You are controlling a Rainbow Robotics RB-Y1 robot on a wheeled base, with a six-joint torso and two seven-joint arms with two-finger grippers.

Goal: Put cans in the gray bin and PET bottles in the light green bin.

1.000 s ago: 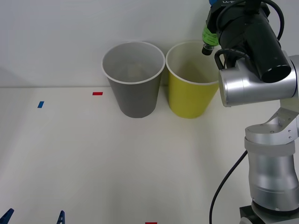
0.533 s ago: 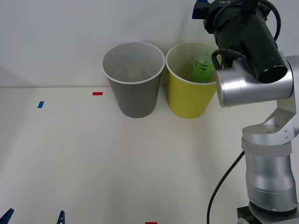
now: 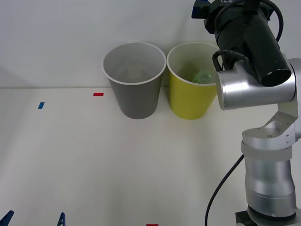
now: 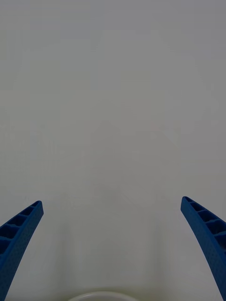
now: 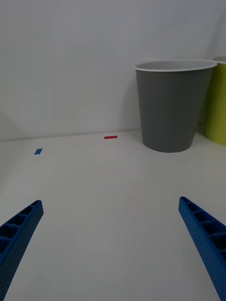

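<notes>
The gray bin (image 3: pixel 135 80) and the light green bin (image 3: pixel 191 82) stand side by side at the back of the table, against the wall. Low inside the light green bin lies the PET bottle (image 3: pixel 203 76); just its clear greenish end shows inside the rim. My right gripper (image 3: pixel 200 8) hangs above that bin, and in the right wrist view (image 4: pixel 113 249) its fingers are spread open with nothing between them. At the table's near left edge my left gripper (image 3: pixel 34 220) rests open, facing the gray bin (image 5: pixel 172 108). Cans are out of view.
Red tape (image 3: pixel 98 94) and blue tape (image 3: pixel 41 105) mark the white table left of the bins. Another red mark (image 3: pixel 151 225) sits at the front edge. The right arm's silver column (image 3: pixel 270 165) stands at the right side.
The bottle left my right gripper above the light green bin, dropped in, and now lies low inside. The gripper stands open.
</notes>
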